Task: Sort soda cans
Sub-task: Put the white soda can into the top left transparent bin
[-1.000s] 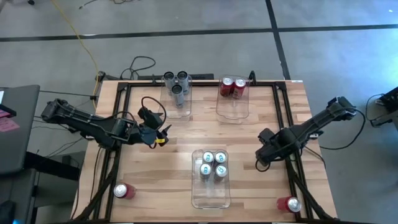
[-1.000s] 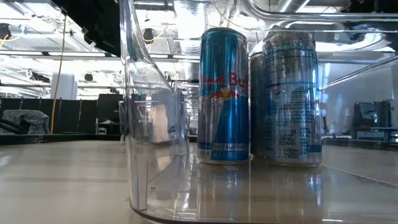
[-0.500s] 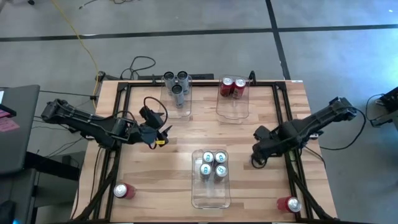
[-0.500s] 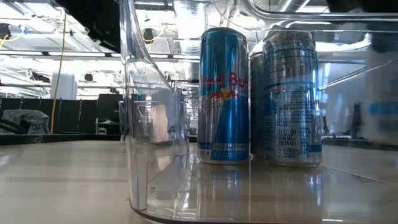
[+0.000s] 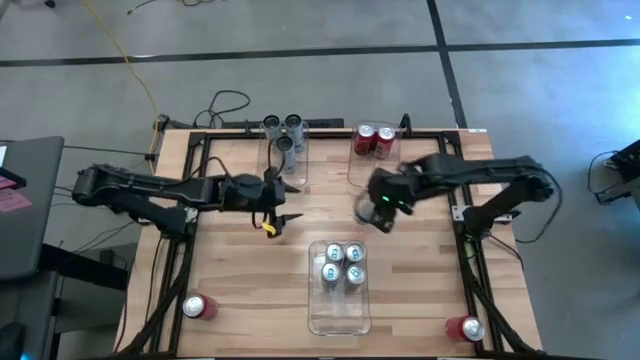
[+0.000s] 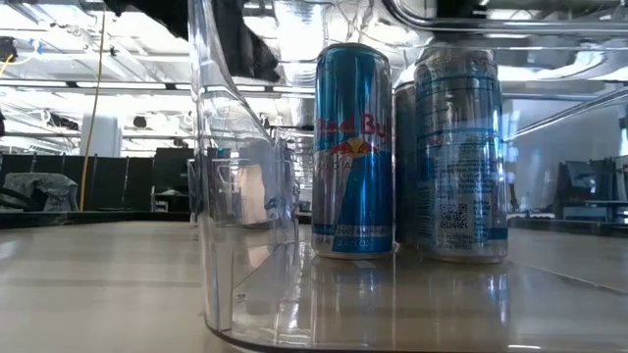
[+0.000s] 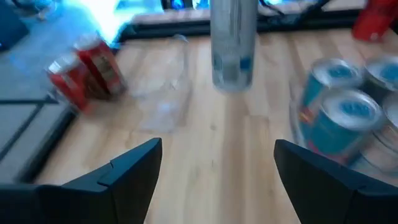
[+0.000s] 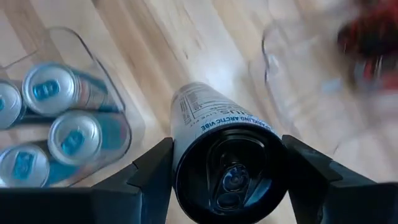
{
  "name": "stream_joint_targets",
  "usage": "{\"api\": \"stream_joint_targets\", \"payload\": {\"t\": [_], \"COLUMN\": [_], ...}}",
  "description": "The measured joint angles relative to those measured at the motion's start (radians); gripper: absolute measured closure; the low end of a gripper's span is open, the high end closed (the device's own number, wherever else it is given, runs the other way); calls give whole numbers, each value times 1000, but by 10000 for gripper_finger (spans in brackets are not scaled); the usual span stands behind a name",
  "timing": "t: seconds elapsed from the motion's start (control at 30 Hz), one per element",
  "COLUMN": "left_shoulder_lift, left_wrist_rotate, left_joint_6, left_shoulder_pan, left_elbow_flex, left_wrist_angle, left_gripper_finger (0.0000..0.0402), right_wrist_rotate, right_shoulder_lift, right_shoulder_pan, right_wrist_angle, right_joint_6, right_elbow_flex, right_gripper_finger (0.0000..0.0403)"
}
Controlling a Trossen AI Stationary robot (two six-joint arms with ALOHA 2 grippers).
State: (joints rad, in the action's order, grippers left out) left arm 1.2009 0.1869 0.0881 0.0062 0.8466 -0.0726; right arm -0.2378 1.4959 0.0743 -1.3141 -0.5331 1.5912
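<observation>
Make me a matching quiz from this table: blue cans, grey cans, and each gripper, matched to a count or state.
Things:
1. blue cans
2. grey cans
3. right gripper
4. left gripper

Counts or states:
a. open, empty
b. group of three
c. holding a pale can
d. group of four

Pairs: 1-d, 2-b, 3-c, 4-a

Four red cans (image 5: 373, 139), four blue (image 5: 341, 265), four grey (image 5: 283, 128).

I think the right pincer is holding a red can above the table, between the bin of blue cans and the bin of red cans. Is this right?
Not quite. The can in the right pincer is pale silver, not red, as the right wrist view shows. The rest holds: it is between the bin of blue cans and the bin of red cans.
</observation>
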Motion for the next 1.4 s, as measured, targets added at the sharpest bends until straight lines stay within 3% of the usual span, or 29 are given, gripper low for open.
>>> {"api": "stream_joint_targets", "payload": {"t": [0.27,0.5,0.67,0.83,1.03,1.4], "left_shoulder_lift": [137,241,260,258,258,258], "left_wrist_rotate": [-65,-61,-80,-239,-357,-362], "left_joint_6": [96,109,105,116,89,165], "left_shoulder_pan": [42,42,44,84,139,133], "left_elbow_flex": [126,216,242,256,258,257], "left_wrist_angle": [-2,-51,-49,-44,-40,15], "left_gripper_finger": [94,94,94,94,94,141], "right_wrist_rotate": [0,0,0,11,26,26], "right_shoulder_lift": [223,328,344,343,341,340], "right_shoulder_pan": [-44,-42,-39,-35,-30,-37], "right_wrist_angle": [70,84,107,158,201,235], "right_joint_6": [344,503,558,595,627,672], "right_elbow_flex": [239,353,378,379,379,379], "right_gripper_finger": [157,157,157,157,157,157]}}
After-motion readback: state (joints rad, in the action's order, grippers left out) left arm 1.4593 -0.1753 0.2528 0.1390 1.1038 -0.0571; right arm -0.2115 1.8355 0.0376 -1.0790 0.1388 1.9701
